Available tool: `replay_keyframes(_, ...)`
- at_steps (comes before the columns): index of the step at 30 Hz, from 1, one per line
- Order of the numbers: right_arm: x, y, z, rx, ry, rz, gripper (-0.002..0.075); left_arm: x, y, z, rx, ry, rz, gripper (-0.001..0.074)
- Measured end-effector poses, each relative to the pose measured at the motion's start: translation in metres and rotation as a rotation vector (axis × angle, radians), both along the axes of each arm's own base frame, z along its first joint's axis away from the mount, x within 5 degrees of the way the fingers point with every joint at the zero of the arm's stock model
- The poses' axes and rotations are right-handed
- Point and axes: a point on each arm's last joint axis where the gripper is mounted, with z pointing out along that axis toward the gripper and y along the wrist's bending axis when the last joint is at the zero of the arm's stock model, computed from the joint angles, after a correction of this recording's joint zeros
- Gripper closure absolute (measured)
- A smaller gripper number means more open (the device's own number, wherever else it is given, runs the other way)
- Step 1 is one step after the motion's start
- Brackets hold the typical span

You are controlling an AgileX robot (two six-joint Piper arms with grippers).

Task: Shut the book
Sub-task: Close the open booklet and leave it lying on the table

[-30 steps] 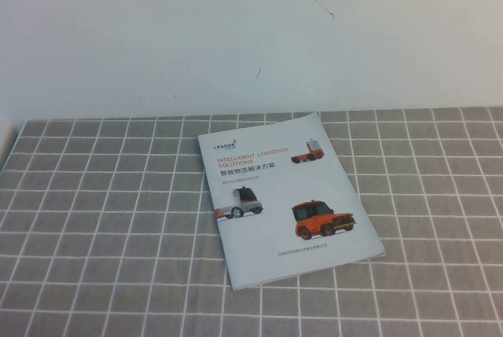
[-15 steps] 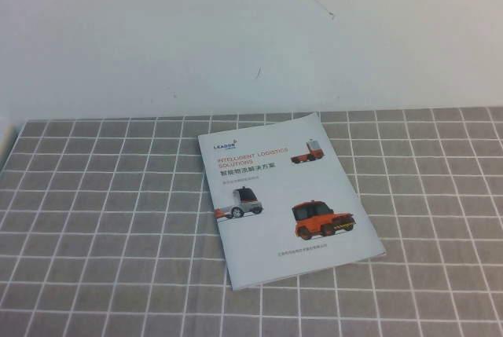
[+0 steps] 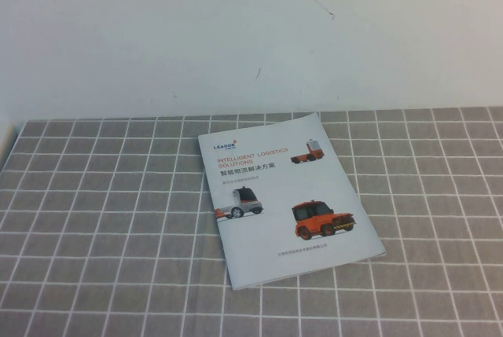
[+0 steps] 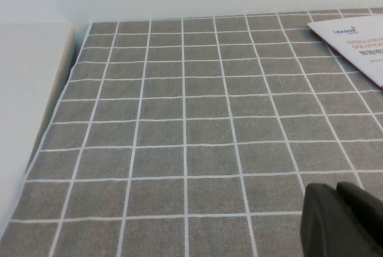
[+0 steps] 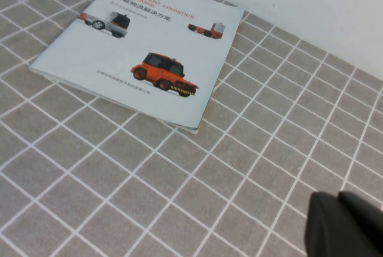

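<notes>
Lying flat, cover up, mid-table point(image 3: 94, 219), the book point(image 3: 287, 199) looked already closed. The left gripper point(image 4: 342, 220) and right gripper point(image 5: 347, 226) hung low over the cloth, both apart from the book; whether they were open I could not tell. Probably no closing move remained, only a check.

The book point(image 3: 289, 199) lies flat on the tablecloth point(image 3: 102, 219), centre of the high view, slightly right; the wall point(image 3: 236, 31) fills the upper frame behind. My left gripper point(image 4: 340, 209) is over the cloth, well apart from the book; my right gripper point(image 5: 341, 209) is nearer.
</notes>
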Motion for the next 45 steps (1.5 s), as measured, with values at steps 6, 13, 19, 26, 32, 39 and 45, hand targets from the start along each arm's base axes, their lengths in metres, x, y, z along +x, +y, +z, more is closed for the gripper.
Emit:
replay_keyframes(6,0.000,0.000,0.000,0.000,0.000,0.000,0.0727,0.000,0.000,0.000,-0.006,-0.001,0.001,0.0738)
replay_keyframes(13,0.000,0.000,0.000,0.000,0.000,0.000,0.0727,0.000,0.000,0.000,-0.006,0.000,0.001,0.0738)
replay_keyframes(19,0.000,0.000,0.000,0.000,0.000,0.000,0.0727,0.000,0.000,0.000,-0.008,0.001,0.002,0.0738)
replay_keyframes(26,-0.005,-0.006,-0.001,0.023,-0.059,-0.085,0.0727,0.000,0.000,0.000,-0.010,0.001,0.001,0.0738)
replay_keyframes(32,0.006,-0.019,-0.047,-0.030,-0.068,-0.302,0.0727,0.000,0.000,0.000,-0.010,0.001,0.001,0.0738)
replay_keyframes(39,0.002,-0.027,-0.095,-0.048,-0.163,-0.425,0.0727,0.000,0.000,0.000,-0.010,0.001,0.001,0.0738)
replay_keyframes(45,0.000,-0.028,-0.099,-0.035,-0.181,-0.452,0.0727,0.000,0.000,0.000,-0.010,0.003,0.001,0.0738)
